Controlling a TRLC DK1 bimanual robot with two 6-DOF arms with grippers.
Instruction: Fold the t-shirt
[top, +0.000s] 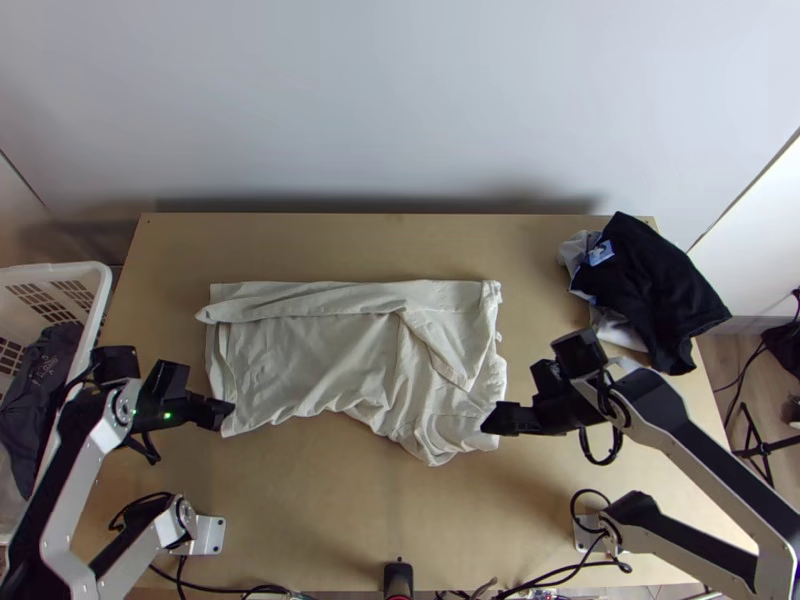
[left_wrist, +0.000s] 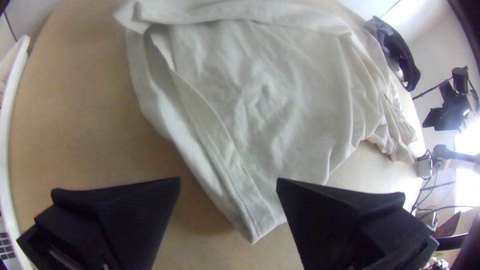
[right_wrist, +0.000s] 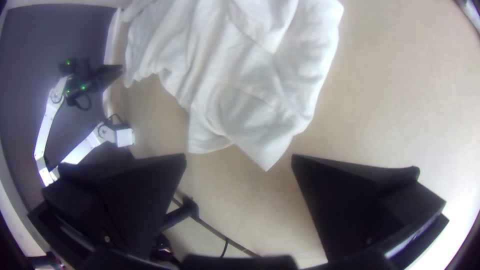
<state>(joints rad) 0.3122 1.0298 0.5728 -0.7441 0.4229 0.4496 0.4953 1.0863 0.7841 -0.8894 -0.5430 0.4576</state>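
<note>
Shirt (top: 320, 365) lies across the middle of the frame in the top view, cream and wrinkled, a long strip turned over along its upper edge and its lower right part loosely crumpled. Left gripper (top: 228, 411) is at the shirt's lower left corner; right gripper (top: 488, 422) is at its lower right. In the left wrist view, left gripper (left_wrist: 228, 179) has its fingers spread wide, a hemmed corner showing between them without being pinched. In the right wrist view, right gripper (right_wrist: 239, 156) is likewise spread, with a pointed bit of shirt between its fingers and nothing clamped. Left arm (top: 73, 490) rises from lower left and bends so its gripper points right; right arm (top: 700, 462) comes up from lower right, its gripper pointing left. Beneath is a light wooden table (top: 340, 510). White basket (top: 103, 290) stands at the left edge with dark cloth (top: 38, 385) inside. Dark clothes (top: 655, 290) sit heaped at upper right, and pale wall (top: 400, 110) spans the top.
</note>
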